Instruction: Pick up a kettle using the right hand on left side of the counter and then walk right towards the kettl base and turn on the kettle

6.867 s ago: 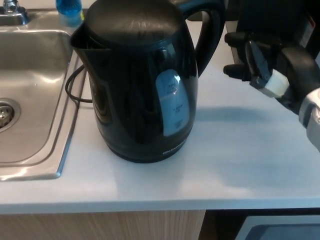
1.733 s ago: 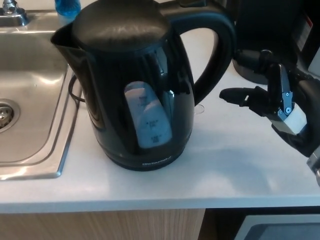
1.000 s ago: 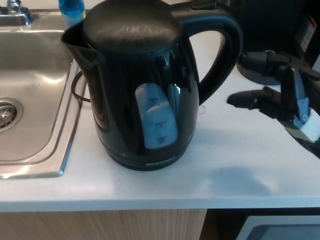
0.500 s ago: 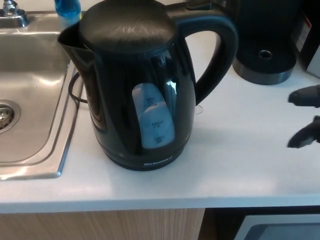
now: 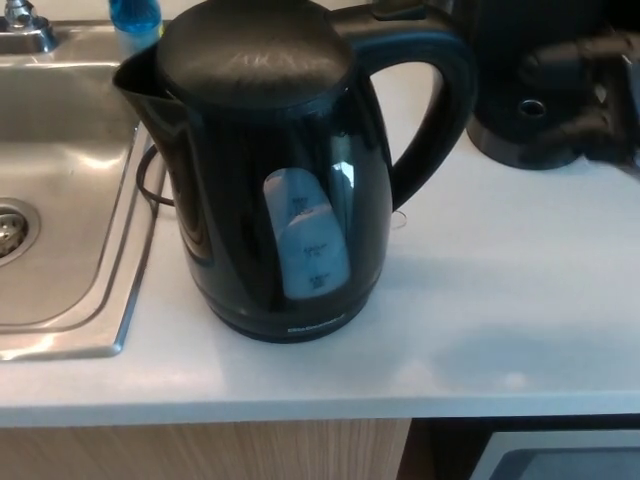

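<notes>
A glossy black kettle (image 5: 280, 180) stands upright on the white counter (image 5: 500, 300), just right of the sink. Its spout points left and its handle (image 5: 440, 110) arches to the right. A pale water-level window faces me. My right hand (image 5: 585, 90) shows blurred at the upper right, in front of the round black kettle base (image 5: 525, 135). It is open, its fingers spread and holding nothing, and it stays well right of the handle without touching it. My left hand does not show.
A steel sink (image 5: 60, 200) fills the left side, with a blue bottle (image 5: 135, 20) behind it. A black cord (image 5: 150, 180) loops beside the kettle. The counter's front edge (image 5: 320, 405) runs along the bottom above a wooden cabinet.
My right hand has risen from the right edge of the picture to the upper right, in front of the kettle base. The kettle has stayed put.
</notes>
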